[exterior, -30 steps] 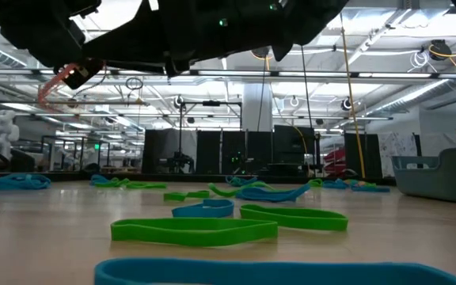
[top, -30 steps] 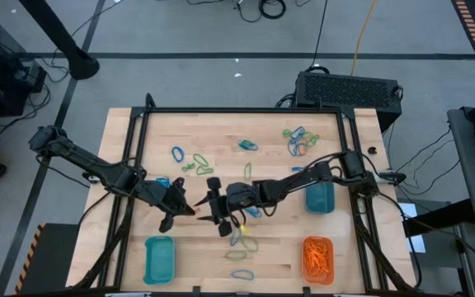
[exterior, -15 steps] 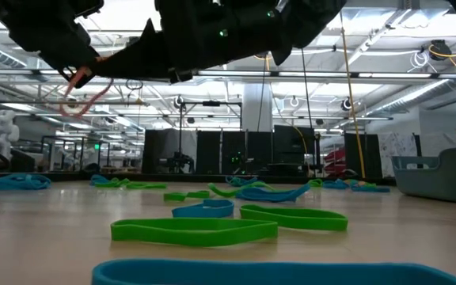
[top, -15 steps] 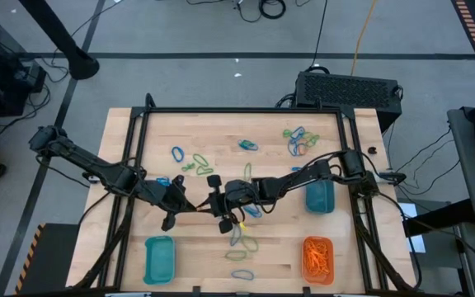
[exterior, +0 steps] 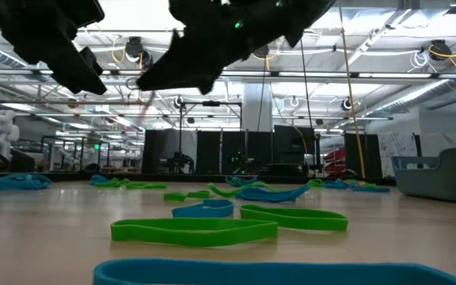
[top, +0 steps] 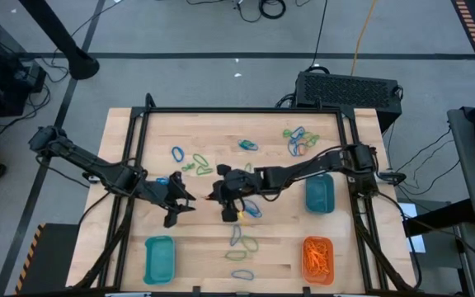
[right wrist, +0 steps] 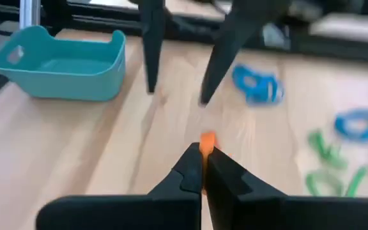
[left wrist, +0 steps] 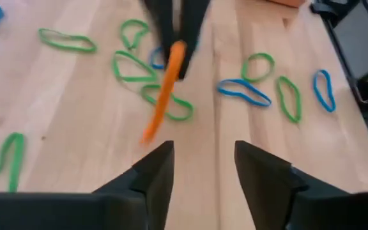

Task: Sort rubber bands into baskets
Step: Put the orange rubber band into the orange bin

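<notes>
Wooden table (top: 270,247), frame centre: your right gripper (right wrist: 202,153), jaws closed, pinches the orange band (left wrist: 163,96); left gripper (left wrist: 200,163) gapes empty. Limp, light, stretchy: pinch one strand.

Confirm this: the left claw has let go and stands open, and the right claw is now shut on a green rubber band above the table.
One thing is off: the band is orange, not green. The right wrist view shows the right claw shut on an orange rubber band; the left wrist view shows that band hanging from it, beyond the open left claw.
</notes>
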Controlling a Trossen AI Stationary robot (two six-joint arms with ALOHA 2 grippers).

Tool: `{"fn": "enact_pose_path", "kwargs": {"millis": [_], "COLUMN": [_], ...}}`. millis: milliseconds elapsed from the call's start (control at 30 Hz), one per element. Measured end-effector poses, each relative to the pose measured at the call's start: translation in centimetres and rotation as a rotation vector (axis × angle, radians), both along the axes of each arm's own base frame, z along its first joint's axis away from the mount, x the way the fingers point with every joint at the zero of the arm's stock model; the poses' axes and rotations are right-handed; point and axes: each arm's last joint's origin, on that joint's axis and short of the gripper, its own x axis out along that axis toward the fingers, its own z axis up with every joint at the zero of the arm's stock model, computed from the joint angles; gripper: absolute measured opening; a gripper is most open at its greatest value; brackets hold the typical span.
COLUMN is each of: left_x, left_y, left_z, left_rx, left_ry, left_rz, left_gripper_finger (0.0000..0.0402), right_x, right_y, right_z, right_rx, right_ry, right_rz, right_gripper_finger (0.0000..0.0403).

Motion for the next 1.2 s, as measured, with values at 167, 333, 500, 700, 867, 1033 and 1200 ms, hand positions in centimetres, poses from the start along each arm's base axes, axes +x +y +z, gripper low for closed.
{"fn": "enact_pose_path", "kwargs": {"millis": [167,333,500,700,867,1033,1200], "left_x": [0.1,0.4,0.5,0.8,1.1,1.2,1.3], "left_y": [0.3,0.3,1.1,2.3,2.7,3.0,3.2], "left_z": [-0.2,-0.9,-1.0,-1.5,-1.1,-1.0,-0.8], "left_rx": [0.144,0.258,0.368,0.374,0.338,0.337,0.316], "left_ry": [-0.075,-0.278,-0.457,-0.445,-0.486,-0.503,-0.531], "left_rz": [0.06,0.026,0.012,-0.016,-0.059,-0.1,-0.125], "left_gripper_finger": [0.0177,0.0178,0.0178,0.0178,0.0178,0.0178,0.0178], "right_x": [-3.4,-7.9,-13.0,-17.7,-20.6,-22.4,-23.2], "right_y": [2.0,4.9,7.9,12.2,15.3,17.3,18.4], "right_z": [2.8,6.6,8.7,7.9,7.5,7.4,5.8], "right_rx": [0.127,0.318,0.51,0.645,0.758,0.846,0.769], "right_ry": [0.196,0.335,0.53,0.783,0.899,0.928,0.963], "right_rz": [-0.04,-0.118,-0.338,-0.621,-0.799,-0.91,-1.003], "right_gripper_finger": [0.0001,0.0,0.0,0.0,0.0,0.0,0.0]}}
